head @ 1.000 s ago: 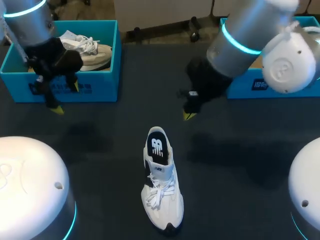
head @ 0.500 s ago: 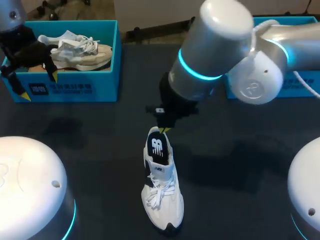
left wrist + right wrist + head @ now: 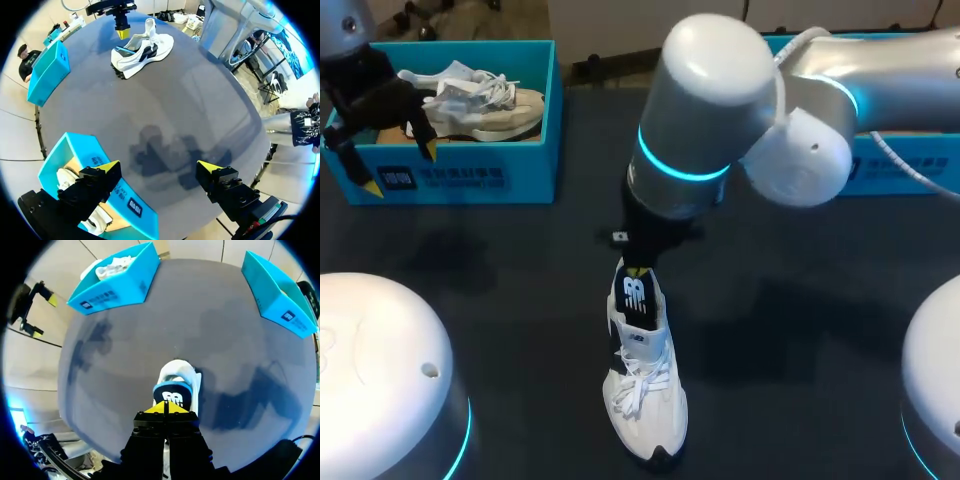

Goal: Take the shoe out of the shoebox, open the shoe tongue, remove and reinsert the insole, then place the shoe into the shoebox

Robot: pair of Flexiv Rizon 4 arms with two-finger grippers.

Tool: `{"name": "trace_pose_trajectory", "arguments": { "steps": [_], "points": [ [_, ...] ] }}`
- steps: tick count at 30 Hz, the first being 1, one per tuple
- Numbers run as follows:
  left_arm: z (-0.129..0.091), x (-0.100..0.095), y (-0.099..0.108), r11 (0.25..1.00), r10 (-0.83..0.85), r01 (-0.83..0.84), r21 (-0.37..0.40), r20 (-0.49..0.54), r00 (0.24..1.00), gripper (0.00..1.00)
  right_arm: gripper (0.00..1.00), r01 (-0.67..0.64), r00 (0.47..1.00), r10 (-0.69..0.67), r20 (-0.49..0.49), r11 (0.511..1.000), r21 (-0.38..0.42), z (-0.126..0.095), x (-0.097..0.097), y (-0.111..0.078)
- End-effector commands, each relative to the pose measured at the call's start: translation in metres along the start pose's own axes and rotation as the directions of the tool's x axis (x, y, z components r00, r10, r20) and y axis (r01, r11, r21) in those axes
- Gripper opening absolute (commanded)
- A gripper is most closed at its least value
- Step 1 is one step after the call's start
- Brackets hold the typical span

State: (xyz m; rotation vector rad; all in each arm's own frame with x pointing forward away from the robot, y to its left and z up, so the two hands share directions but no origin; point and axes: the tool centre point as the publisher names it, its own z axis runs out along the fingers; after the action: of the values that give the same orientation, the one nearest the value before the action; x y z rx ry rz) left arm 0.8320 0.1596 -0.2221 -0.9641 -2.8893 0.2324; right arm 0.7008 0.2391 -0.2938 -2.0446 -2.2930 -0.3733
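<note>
Near the front edge of the tabletop (image 3: pixel 520 330), midway along, a white shoe (image 3: pixel 642 370) stands upright, toe nearest. At its heel hangs the right gripper (image 3: pixel 637 270), fingers pressed together. Farther, at the far left corner, the left gripper (image 3: pixel 398 170) hovers spread wide before a blue shoebox (image 3: pixel 470 182) holding another shoe (image 3: pixel 480 100).

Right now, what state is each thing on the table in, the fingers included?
White lace-up sneaker: upright on its sole, laced, outside the boxes.
Left blue cardboard shoebox: open, holding a shoe.
Beige sneaker: lying inside the left box.
Right blue cardboard shoebox: open, contents hidden by the arm.
Left gripper: fingers open, empty.
Right gripper: fingers shut, at the white sneaker's heel.
</note>
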Motion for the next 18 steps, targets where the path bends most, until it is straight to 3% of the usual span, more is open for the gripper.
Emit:
{"name": "trace_pose_trajectory", "arguments": {
  "steps": [1, 18],
  "points": [
    [-0.002, 0.003, 0.004, 1.0, 0.006, -0.006, -0.007, -0.002, 1.0, 1.0, 0.0, -0.016, 0.997, 0.018, 0.074, 0.999, -0.028, 0.01, 0.013, -0.008],
    [-0.004, 0.005, 0.007, 1.0, 0.013, -0.013, -0.015, 0.003, 1.0, 1.0, 0.0, -0.036, 0.981, 0.057, 0.184, 0.993, -0.112, 0.046, 0.008, 0.003]
  ]
}}
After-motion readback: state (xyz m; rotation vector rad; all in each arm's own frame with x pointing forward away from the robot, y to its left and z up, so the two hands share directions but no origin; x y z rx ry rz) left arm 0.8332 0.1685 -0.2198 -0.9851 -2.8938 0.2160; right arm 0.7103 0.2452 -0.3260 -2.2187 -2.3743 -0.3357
